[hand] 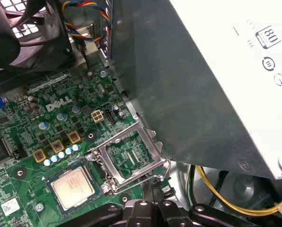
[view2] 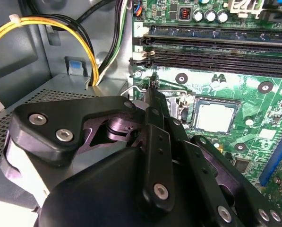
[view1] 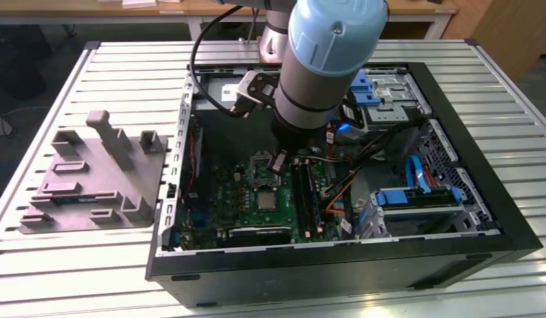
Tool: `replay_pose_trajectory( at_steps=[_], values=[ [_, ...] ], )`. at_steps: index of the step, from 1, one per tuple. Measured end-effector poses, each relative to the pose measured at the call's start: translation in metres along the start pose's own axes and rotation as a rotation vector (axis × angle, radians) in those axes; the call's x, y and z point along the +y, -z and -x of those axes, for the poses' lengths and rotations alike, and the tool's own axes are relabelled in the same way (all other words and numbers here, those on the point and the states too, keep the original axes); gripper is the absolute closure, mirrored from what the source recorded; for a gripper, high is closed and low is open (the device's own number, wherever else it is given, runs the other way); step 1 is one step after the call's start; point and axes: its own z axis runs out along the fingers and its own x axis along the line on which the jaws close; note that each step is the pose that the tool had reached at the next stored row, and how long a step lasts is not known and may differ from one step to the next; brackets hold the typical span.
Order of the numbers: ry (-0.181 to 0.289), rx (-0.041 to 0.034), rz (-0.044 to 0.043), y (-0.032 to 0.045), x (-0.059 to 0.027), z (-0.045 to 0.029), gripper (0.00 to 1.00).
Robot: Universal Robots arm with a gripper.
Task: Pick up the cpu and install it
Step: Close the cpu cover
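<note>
A: Start at the exterior view's left. What's on the bench (view1: 69, 265)?

B: A grey moulded tray (view1: 92, 179), sitting beside the open computer case (view1: 344, 268). I can make out no chip on it, though its small pockets are hard to read.

A: And further right, inside the case?

B: The motherboard (view1: 255, 205). The cpu (view1: 268, 200) lies flat in its socket, silver top up. In the first wrist view the cpu (hand: 74, 187) sits square inside the socket frame, and the hinged metal retention plate (hand: 127, 157) next to it stands swung open, not closed over the chip.

A: So the placing looks done?

B: I'd judge so: the chip is seated. What seems left is the clamping, since the plate is up and the thin wire lever (hand: 162, 171) beside it is not latched down.

A: Where's the gripper?

B: The gripper (view1: 277, 161) hangs just beyond the socket, close to that plate and lever. In the second wrist view its black fingers (view2: 155, 106) run together to a narrow tip, carrying nothing, with the cpu (view2: 215, 116) just beside them.
</note>
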Motion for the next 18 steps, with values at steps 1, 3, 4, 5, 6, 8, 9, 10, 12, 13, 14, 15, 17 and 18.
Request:
replay_pose_trajectory(
  at_steps=[1,3,4,5,6,8,9,10,12,13,14,15,17,18],
  values=[
    [0.000,0.0000,0.0000,0.0000,0.0000,0.0000,0.89],
    [0.000,-0.0008,0.0005,-0.0002,0.0000,0.0000,0.89],
    [0.000,-0.0034,0.0019,-0.0006,-0.0001,-0.0002,0.89],
    [0.001,-0.0085,0.0050,-0.0009,-0.0002,-0.0002,0.89],
    [0.001,-0.0153,0.0091,-0.0015,-0.0004,-0.0003,0.89],
    [0.002,-0.0252,0.0148,-0.0034,-0.0010,-0.0004,0.89],
    [0.002,-0.0282,0.0164,-0.0047,-0.0016,-0.0003,0.89],
    [0.002,-0.0295,0.0171,-0.0057,-0.0022,0.0000,0.89],
    [0.002,-0.0305,0.0180,-0.0072,-0.0031,0.0010,0.89],
    [0.002,-0.0312,0.0184,-0.0079,-0.0037,0.0018,0.89],
    [0.003,-0.0318,0.0187,-0.0084,-0.0040,0.0025,0.89],
    [0.003,-0.0325,0.0190,-0.0089,-0.0043,0.0030,0.89],
    [0.002,-0.0360,0.0210,-0.0096,-0.0048,0.0032,0.89],
    [-0.002,-0.0387,0.0211,-0.0100,-0.0049,0.0033,0.89]
  ],
)
